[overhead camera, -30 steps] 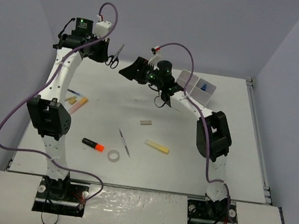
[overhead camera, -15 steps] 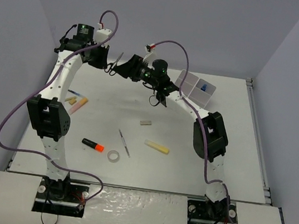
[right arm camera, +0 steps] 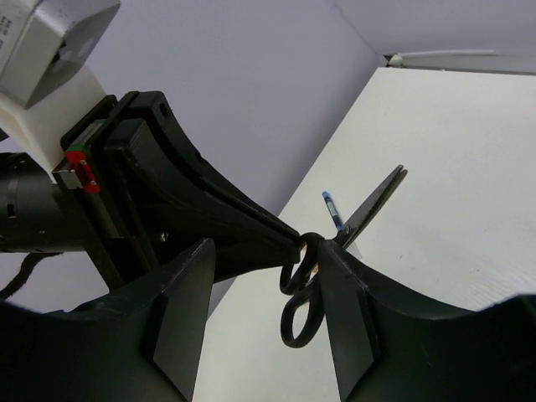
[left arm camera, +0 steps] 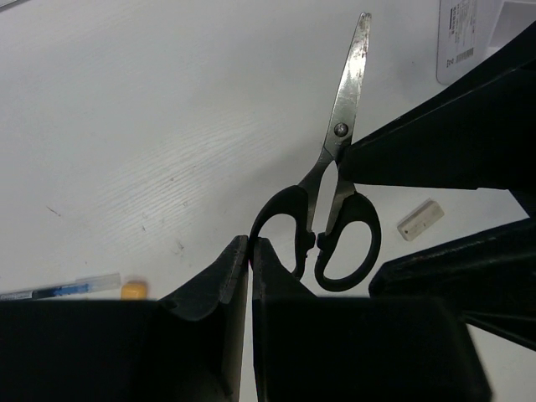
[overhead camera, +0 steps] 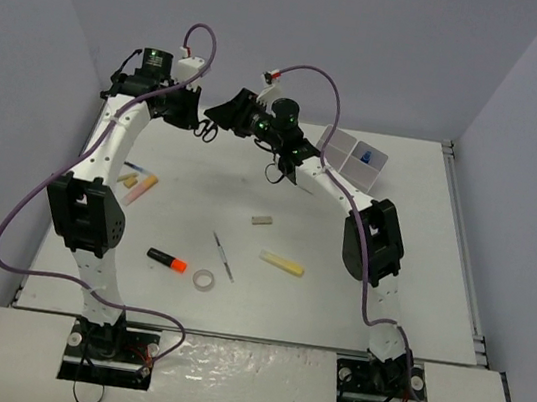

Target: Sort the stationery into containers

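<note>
Black-handled scissors (overhead camera: 205,131) hang above the table's far left, and my left gripper (overhead camera: 196,122) is shut on one handle ring. In the left wrist view the fingertips (left arm camera: 249,241) pinch that ring of the scissors (left arm camera: 347,92), blades pointing away. My right gripper (overhead camera: 218,116) is open and straddles the scissors (right arm camera: 306,289); its jaws stand either side of the handles, the right finger close beside them. The white tray (overhead camera: 343,143) stands at the back right with a blue-capped bottle (overhead camera: 365,157) in one compartment.
On the table lie an orange-capped marker (overhead camera: 167,261), a tape ring (overhead camera: 203,279), a thin grey stick (overhead camera: 223,255), a yellow bar (overhead camera: 281,263) and a small grey block (overhead camera: 262,220). Pale sticks (overhead camera: 139,185) and a blue pen (overhead camera: 132,166) lie at the left.
My right gripper has swung left to the scissors and its jaws have narrowed around the handles. The left gripper has shifted slightly right, still holding the scissors.
</note>
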